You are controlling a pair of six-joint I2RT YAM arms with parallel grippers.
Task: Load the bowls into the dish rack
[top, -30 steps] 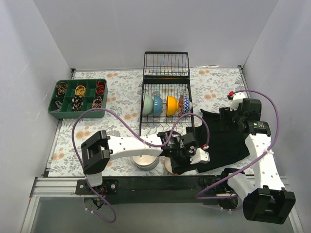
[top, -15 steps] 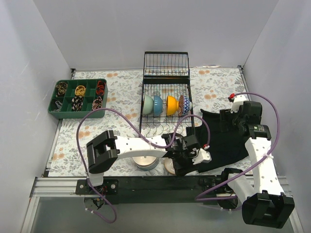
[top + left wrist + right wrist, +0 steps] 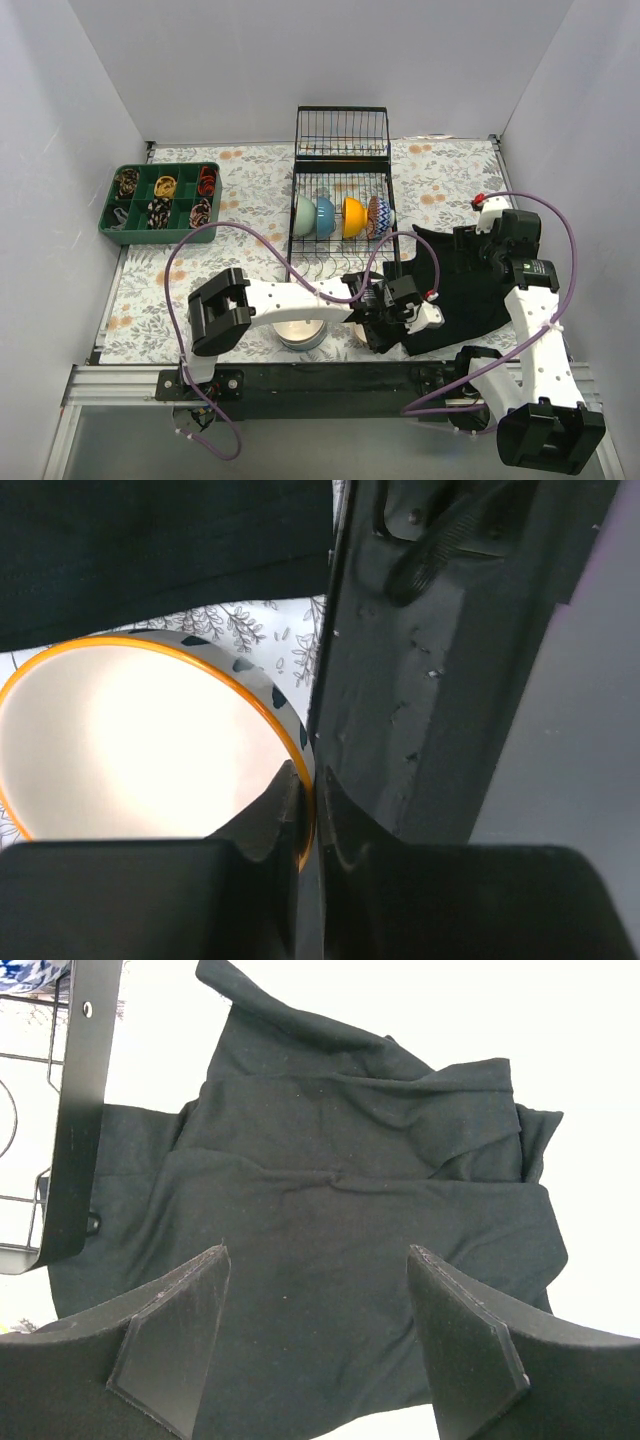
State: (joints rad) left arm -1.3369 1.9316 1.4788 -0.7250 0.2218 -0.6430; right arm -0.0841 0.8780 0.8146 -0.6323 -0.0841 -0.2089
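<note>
My left gripper (image 3: 378,325) is shut on the rim of a cream-white bowl with an orange rim (image 3: 140,740), low at the table's front beside the near end of the black dish rack (image 3: 340,190). In the left wrist view its jaws (image 3: 308,792) pinch the rim, one inside and one outside. The gripper mostly hides the bowl from above (image 3: 360,334). In the rack stand a pale green bowl (image 3: 304,215), a blue bowl (image 3: 325,216), an orange bowl (image 3: 352,216) and a zigzag-patterned bowl (image 3: 378,215). A stack of bowls (image 3: 302,333) sits at the front. My right gripper (image 3: 318,1330) is open above a black cloth (image 3: 340,1200).
The black cloth (image 3: 462,285) lies right of the rack, against its rail (image 3: 80,1110). A green compartment tray (image 3: 160,203) with small items stands at the back left. White walls close in three sides. A purple cable loops over the left arm.
My left gripper has moved a little to the right, closer to the black cloth. The right arm has shifted slightly.
</note>
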